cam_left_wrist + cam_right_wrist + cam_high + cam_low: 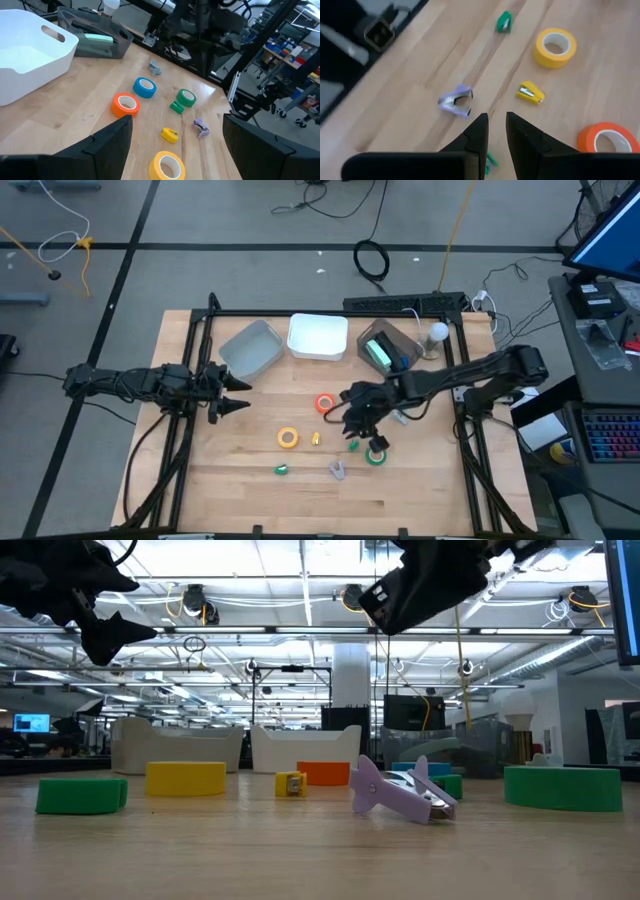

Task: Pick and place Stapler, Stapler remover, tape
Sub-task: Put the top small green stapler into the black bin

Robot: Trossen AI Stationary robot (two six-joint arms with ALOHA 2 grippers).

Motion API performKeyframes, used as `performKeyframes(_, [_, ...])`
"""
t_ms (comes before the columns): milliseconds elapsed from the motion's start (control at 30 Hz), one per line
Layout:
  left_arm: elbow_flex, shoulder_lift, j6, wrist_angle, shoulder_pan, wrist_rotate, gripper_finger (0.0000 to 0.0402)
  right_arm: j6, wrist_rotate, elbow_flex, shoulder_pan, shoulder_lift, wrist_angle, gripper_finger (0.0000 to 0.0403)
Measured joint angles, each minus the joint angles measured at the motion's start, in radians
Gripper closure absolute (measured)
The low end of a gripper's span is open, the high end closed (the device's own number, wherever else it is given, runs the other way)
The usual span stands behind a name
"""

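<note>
Four tape rolls lie flat on the wooden table: orange [325, 403], yellow [288, 437], green [376, 455] and blue [145, 87]; my right arm hides the blue one in the high view. A purple stapler remover and small yellow and green staplers lie among them. A teal stapler [378, 352] sits in a dark bin at the back. My right gripper [496, 127] hangs nearly shut and holding nothing above the table, between the orange and green rolls. My left gripper [177, 120] waits open over the table's left side.
At the back of the table stand a clear grey bin [250, 347], a white bin [318, 337] and the dark bin [392, 340]. A black frame [330, 313] borders the table. Bare wood lies at the near edge and at the left.
</note>
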Motion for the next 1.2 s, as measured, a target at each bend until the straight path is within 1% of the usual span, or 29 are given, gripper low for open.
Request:
performKeyframes(200, [0.000,0.000,0.000,-0.007,0.000,0.000,0.0091,-0.139,0.122,0.004,0.035,0.054,-0.031,0.0344])
performKeyframes(300, [0.000,0.000,0.000,-0.008,0.000,0.000,0.0091,-0.171,0.124,0.003,0.044,0.078,-0.065,0.0344])
performKeyframes(467, [0.000,0.000,0.003,-0.014,0.000,0.000,0.0091,-0.173,0.123,0.003,0.044,0.123,-0.086,0.0343])
performKeyframes(533, [0.000,0.000,0.002,-0.021,0.000,0.000,0.0091,-0.175,0.123,0.003,0.043,0.130,-0.083,0.0337])
performKeyframes(633, [0.000,0.000,0.000,-0.028,0.000,0.001,0.0091,-0.175,0.121,0.003,0.043,0.128,-0.083,0.0313])
performKeyframes(767, [0.000,0.000,-0.005,-0.028,0.000,0.000,0.0091,-0.176,0.120,0.003,0.043,0.128,-0.086,0.0261])
performKeyframes(867, [0.000,0.000,-0.005,-0.028,0.000,0.000,0.0091,-0.188,0.092,0.003,0.044,0.128,-0.096,0.0225])
performKeyframes(933, [0.000,0.000,-0.005,-0.028,0.000,0.000,0.0091,-0.193,0.077,0.003,0.045,0.131,-0.105,0.0207])
performKeyframes(1033, [0.000,0.000,-0.001,-0.028,0.000,0.001,0.0091,-0.202,0.062,0.003,0.046,0.165,-0.102,0.0194])
performKeyframes(1200, [0.000,0.000,0.000,-0.029,0.000,0.000,0.0091,-0.252,0.069,0.004,0.049,0.220,-0.086,0.0191])
